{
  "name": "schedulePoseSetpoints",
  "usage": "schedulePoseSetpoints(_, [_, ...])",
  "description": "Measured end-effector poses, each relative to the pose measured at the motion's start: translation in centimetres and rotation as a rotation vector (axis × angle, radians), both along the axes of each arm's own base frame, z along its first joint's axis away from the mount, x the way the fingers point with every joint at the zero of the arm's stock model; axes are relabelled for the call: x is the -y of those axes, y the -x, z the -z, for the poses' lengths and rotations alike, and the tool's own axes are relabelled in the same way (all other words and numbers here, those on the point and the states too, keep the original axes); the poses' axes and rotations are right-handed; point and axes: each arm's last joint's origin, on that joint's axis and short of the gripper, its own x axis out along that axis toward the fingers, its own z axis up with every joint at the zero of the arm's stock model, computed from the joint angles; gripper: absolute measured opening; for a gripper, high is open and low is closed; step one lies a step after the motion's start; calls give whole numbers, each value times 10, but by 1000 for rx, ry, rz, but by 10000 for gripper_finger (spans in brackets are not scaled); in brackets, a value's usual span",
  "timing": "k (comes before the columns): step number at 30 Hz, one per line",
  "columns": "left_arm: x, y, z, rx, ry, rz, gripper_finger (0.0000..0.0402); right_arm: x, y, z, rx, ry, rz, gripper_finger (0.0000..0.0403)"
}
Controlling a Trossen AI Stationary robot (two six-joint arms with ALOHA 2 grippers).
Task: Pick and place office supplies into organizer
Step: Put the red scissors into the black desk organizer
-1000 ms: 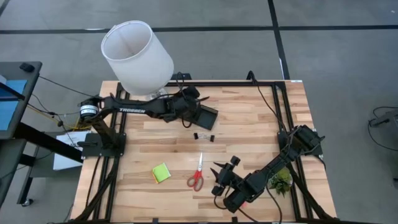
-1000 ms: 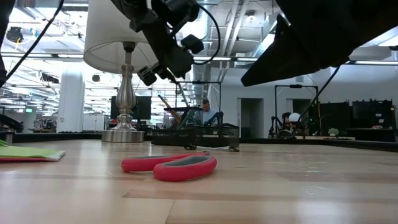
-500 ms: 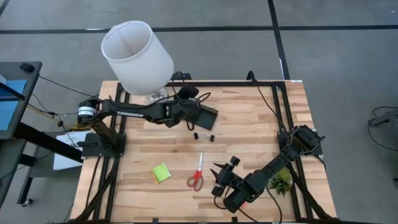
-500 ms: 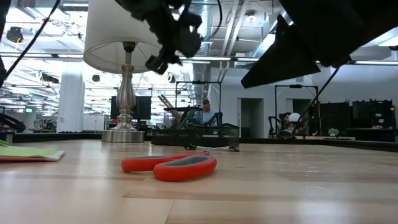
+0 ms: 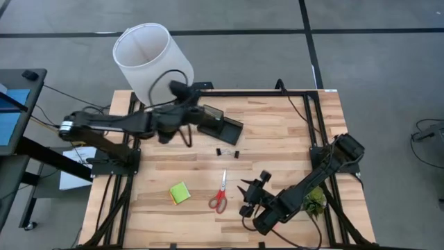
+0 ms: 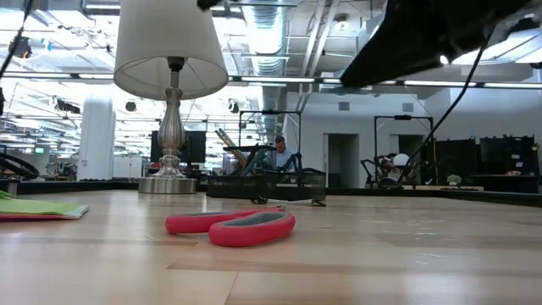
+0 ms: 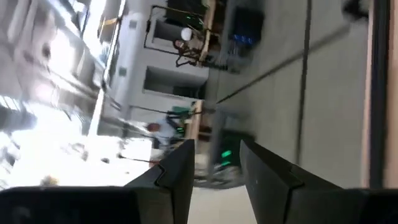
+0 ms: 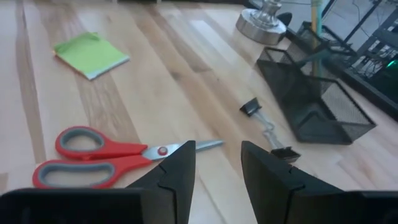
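Observation:
Red-handled scissors (image 5: 220, 194) (image 8: 106, 158) (image 6: 229, 225) lie flat on the wood table, with the lime-green sticky-note pad (image 5: 180, 192) (image 8: 92, 55) to their left. Two black clips (image 5: 227, 152) (image 8: 250, 107) lie near the black organizer (image 5: 220, 125) (image 8: 314, 93), which holds a teal pen (image 8: 314, 25). My right gripper (image 5: 251, 190) (image 8: 217, 149) hovers open just right of the scissors, touching nothing. My left gripper (image 5: 184, 89) (image 7: 216, 155) is raised beside the lamp, open and empty, facing the room.
A white-shaded lamp (image 5: 151, 62) (image 6: 169, 51) stands at the far-left corner, its base (image 8: 264, 22) beside the organizer. A small green plant (image 5: 316, 201) sits under my right arm near the right edge. Bare wood lies between pad, scissors and clips.
My left gripper has drawn back from over the organizer toward the table's left and risen, leaving the low view and tipping up to face the room. My right gripper has shifted slightly. Scissors, pad, clips and organizer have stayed put.

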Motion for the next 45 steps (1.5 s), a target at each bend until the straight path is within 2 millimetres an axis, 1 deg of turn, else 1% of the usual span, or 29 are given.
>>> schedulePoseSetpoints(2, [4, 15, -4, 108, 96, 32, 122, 2, 2, -8, 9, -3, -2, 122])
schedulePoseSetpoints(4, [7, 30, -2, 189, 257, 117, 121, 3, 3, -15, 15, -2, -12, 122])
schedulePoseSetpoints(6, [12, 44, 5, 221, 500, 236, 120, 4, 5, -22, 19, 0, -21, 122])
schedulePoseSetpoints(8, [17, 53, 12, 233, 807, 342, 119, 5, 5, -26, 26, -3, -23, 122])
schedulePoseSetpoints(10, [24, 59, 18, 219, 1104, 399, 119, 5, 6, -28, 29, -6, -23, 122])
schedulePoseSetpoints(12, [32, 61, 22, 201, 1348, 418, 119, 5, 5, -28, 30, -6, -21, 122])
schedulePoseSetpoints(13, [37, 60, 25, 205, 1441, 409, 119, 6, 5, -28, 31, -6, -18, 122])
schedulePoseSetpoints(15, [47, 56, 32, 239, 1554, 349, 118, 8, 3, -26, 32, -6, -11, 122])
schedulePoseSetpoints(17, [56, 50, 43, 226, 1589, 282, 118, 10, 1, -25, 27, -4, -4, 122])
schedulePoseSetpoints(19, [66, 41, 53, 198, 1570, 245, 118, 13, -1, -25, 27, -11, 3, 122])
schedulePoseSetpoints(23, [85, 21, 81, 128, 1533, 149, 118, 17, -5, -25, 21, -20, 14, 122])
schedulePoseSetpoints(27, [104, -1, 115, 65, 1528, 39, 118, 19, -6, -25, 3, -14, 8, 122])
schedulePoseSetpoints(31, [117, -20, 152, 2, 1520, -73, 118, 22, -7, -24, -7, -6, 14, 122])
schedulePoseSetpoints(36, [132, -42, 192, -64, 1563, -88, 118, 23, -6, -24, -23, 6, 15, 122])
schedulePoseSetpoints(41, [141, -56, 216, -95, 1619, -61, 118, 24, -4, -23, -39, 17, 16, 122])
schedulePoseSetpoints(43, [141, -58, 221, -99, 1619, -66, 118, 24, -4, -22, -45, 22, 15, 122])
schedulePoseSetpoints(45, [141, -58, 222, -101, 1618, -72, 118, 25, -3, -22, -57, 31, 15, 122])
